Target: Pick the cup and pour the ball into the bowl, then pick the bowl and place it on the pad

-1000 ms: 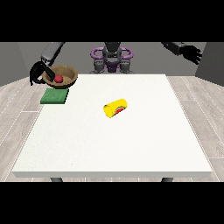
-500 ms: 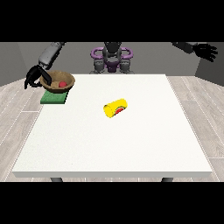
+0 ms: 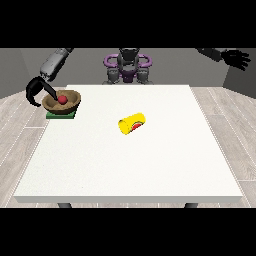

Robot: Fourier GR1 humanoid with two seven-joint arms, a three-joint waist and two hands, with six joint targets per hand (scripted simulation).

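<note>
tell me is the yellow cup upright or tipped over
Tipped over: the yellow cup lies on its side on the table, mouth towards the camera.

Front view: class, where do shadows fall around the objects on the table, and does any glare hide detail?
Front view: lighting is even and no glare hides anything; the yellow cup, lying on its side, casts only a faint shadow on the white table; the bowl is darker inside around the red ball, and it shades the green pad beneath.
</note>
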